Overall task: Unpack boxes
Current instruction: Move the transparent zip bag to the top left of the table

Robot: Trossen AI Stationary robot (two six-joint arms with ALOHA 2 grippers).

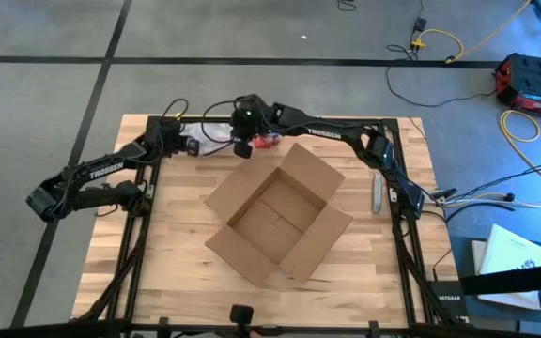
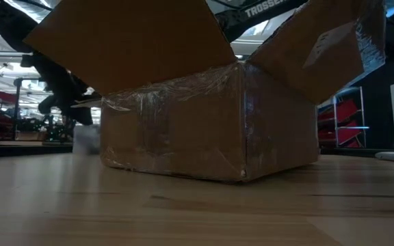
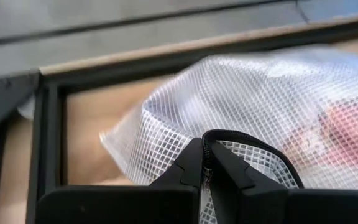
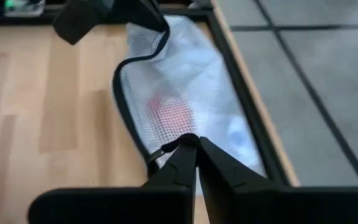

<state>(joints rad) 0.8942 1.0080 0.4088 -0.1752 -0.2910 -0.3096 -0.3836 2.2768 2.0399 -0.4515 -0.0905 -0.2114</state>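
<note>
Low view, box flaps cut off

The shallow brown cardboard box lies open on the light wooden bench, all four flaps spread and its inside bare. Just beyond its far flap hangs the right hand, with a small red object right beside it. The left hand sits close by, on the side of the right hand away from the red object. Yellow cables trail across the grey floor.
</note>
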